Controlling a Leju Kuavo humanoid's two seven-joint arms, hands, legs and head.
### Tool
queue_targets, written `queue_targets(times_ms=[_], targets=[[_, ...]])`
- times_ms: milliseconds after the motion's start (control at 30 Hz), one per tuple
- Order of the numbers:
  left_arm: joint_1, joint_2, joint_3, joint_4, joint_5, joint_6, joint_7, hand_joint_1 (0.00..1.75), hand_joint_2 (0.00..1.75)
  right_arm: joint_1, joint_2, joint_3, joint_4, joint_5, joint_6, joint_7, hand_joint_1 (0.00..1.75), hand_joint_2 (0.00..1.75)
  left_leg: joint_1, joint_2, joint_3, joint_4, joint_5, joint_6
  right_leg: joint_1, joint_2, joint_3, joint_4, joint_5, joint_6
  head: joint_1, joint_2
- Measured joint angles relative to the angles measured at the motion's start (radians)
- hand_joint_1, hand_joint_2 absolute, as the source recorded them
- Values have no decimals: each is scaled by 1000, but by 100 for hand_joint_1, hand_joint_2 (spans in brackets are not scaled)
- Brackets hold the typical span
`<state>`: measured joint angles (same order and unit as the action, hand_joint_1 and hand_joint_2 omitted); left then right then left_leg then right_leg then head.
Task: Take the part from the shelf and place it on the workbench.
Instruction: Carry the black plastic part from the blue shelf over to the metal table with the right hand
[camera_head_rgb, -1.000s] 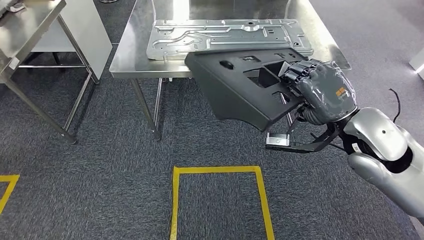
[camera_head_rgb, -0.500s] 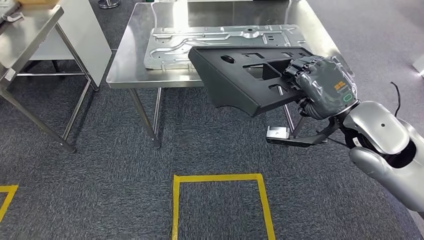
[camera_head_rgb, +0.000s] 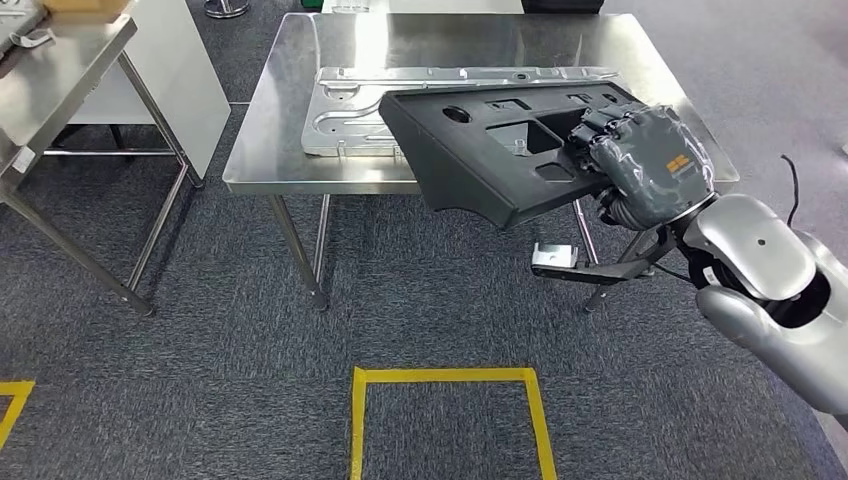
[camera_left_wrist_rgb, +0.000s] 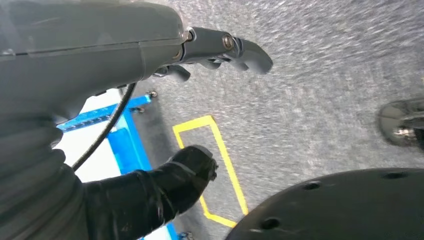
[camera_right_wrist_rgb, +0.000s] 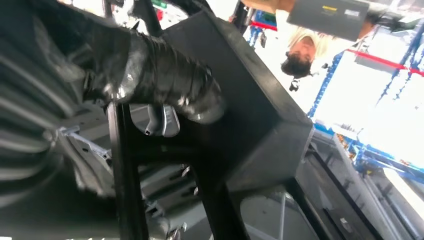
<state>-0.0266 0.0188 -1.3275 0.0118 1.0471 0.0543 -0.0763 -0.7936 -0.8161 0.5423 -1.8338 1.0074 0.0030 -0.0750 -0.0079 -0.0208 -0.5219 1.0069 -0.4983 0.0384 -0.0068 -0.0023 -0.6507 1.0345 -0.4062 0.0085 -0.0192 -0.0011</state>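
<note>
Part (camera_head_rgb: 490, 150) is hanging over the worktop (camera_head_rgb: 290, 120) front edge, above a metal plate (camera_head_rgb: 350, 105); my right hand (camera_head_rgb: 645, 165) is gripping its near end so it's reaching in flat. Left hand (camera_left_wrist_rgb: 150, 60) is dangling loose, fingers apart.

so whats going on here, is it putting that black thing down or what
The robot's right hand grips a large black plastic panel by one end, holding it partly over the steel workbench, with its near end hanging past the table's front edge. A stamped metal plate already lies on the bench beneath it. The left hand hangs open over the carpet.
</note>
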Motion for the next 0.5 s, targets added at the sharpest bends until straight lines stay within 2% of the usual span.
queue_targets(times_ms=[33, 67, 100, 133, 200, 267, 300, 333, 367, 433, 467, 500], targets=[[-2, 1, 0, 0, 2, -1, 0, 0, 175, -4, 4, 4, 1, 9, 2, 7, 175, 175, -1, 0, 3, 1, 0, -7, 3, 0, 2, -4, -6, -6, 0, 0], [-3, 4, 0, 0, 4, -2, 0, 0, 175, -7, 10, 7, 2, 18, 7, 14, 175, 175, -1, 1, 3, 6, 0, -12, 0, 1, 11, -8, -5, -13, 0, 0], [-4, 8, 0, 0, 6, -4, -1, 0, 175, -11, 18, 11, 4, 28, 12, 22, 175, 175, -2, 2, 1, 23, 4, -17, -3, 1, 23, -15, -7, -20, 0, 0], [-4, 11, 0, 0, 7, -7, -2, 0, 175, -16, 27, 16, 6, 37, 17, 30, 175, 175, -2, 3, -15, 56, 7, -21, -7, 0, 37, -20, -10, -26, -1, 0], [-5, 18, 0, 0, 10, -14, -4, 0, 175, -28, 51, 28, 11, 58, 26, 45, 175, 175, 3, 7, -84, 168, -7, -32, -9, -1, 60, -28, -22, -35, -3, 0], [-5, 25, 0, 0, 13, -25, -7, 0, 175, -38, 81, 49, 19, 81, 32, 58, 175, 175, 10, 10, -166, 261, -61, -43, -9, 0, 77, -28, -39, -37, -4, 0], [-4, 30, 0, 0, 16, -32, -7, 0, 175, -41, 98, 62, 25, 94, 33, 65, 175, 175, 13, 12, -189, 271, -79, -47, -9, 0, 89, -28, -50, -36, -4, 0], [-2, 36, 0, 0, 21, -40, -8, 0, 175, -44, 115, 75, 33, 107, 33, 71, 175, 175, 14, 14, -198, 251, -78, -49, -9, 1, 102, -28, -60, -35, -4, 0], [0, 43, 0, 0, 26, -49, -9, 0, 175, -48, 133, 88, 41, 120, 31, 78, 175, 175, 16, 15, -191, 202, -50, -49, -9, 1, 116, -28, -71, -33, -4, 0], [3, 59, 0, 0, 31, -64, -10, 0, 175, -58, 166, 111, 58, 139, 25, 92, 175, 175, 14, 16, -161, 75, 54, -43, -8, 2, 141, -26, -93, -27, -4, 0], [4, 65, 0, 0, 31, -68, -9, 0, 175, -63, 178, 121, 65, 144, 22, 99, 175, 175, 12, 17, -146, 31, 93, -37, -7, 2, 149, -26, -104, -21, -4, 0], [4, 71, 0, 0, 31, -70, -9, 0, 175, -66, 187, 129, 71, 145, 19, 103, 175, 175, 10, 17, -137, 7, 117, -30, -6, 2, 158, -27, -111, -15, -4, 0]])
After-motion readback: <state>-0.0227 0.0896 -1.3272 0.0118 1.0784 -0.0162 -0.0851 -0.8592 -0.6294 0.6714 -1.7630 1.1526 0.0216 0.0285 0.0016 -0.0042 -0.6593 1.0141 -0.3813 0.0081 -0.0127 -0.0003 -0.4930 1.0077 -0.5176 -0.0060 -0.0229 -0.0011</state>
